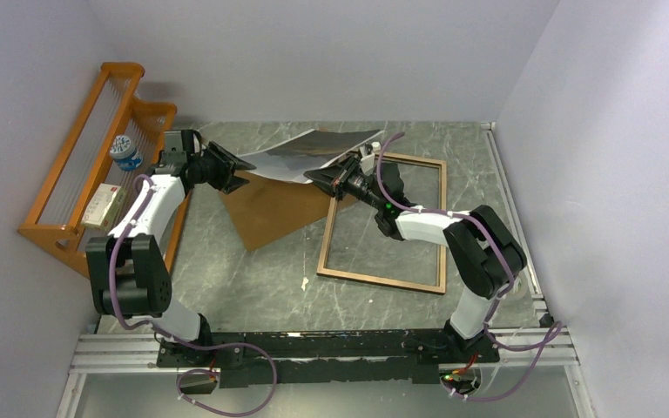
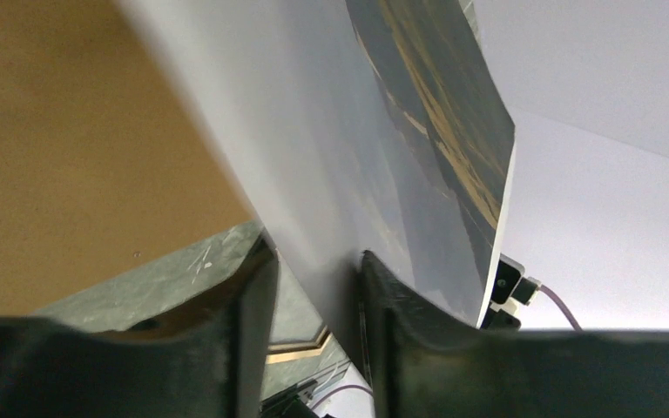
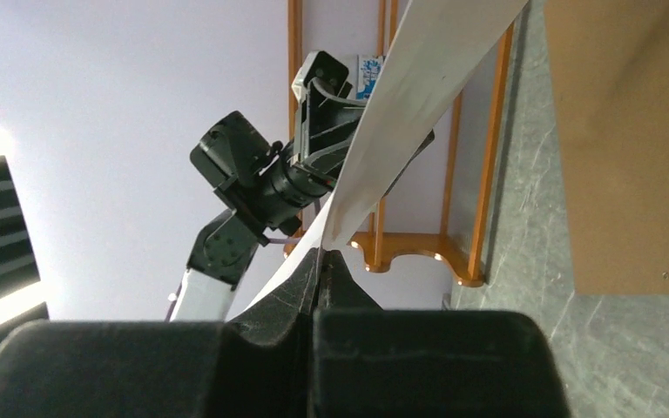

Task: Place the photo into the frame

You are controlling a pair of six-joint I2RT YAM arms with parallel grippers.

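The photo (image 1: 314, 150) hangs pinched in the right hand (image 3: 320, 259), left hand (image 2: 315, 266) half-open around its edge, seemingly loose.

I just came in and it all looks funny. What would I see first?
The big mountain photo is held up in the air at the back middle, pinched by the right hand, with the left hand fingers either side of its other edge. Below it to the right, the frame lies flat, brown side up. An orange rack stands by the left wall.
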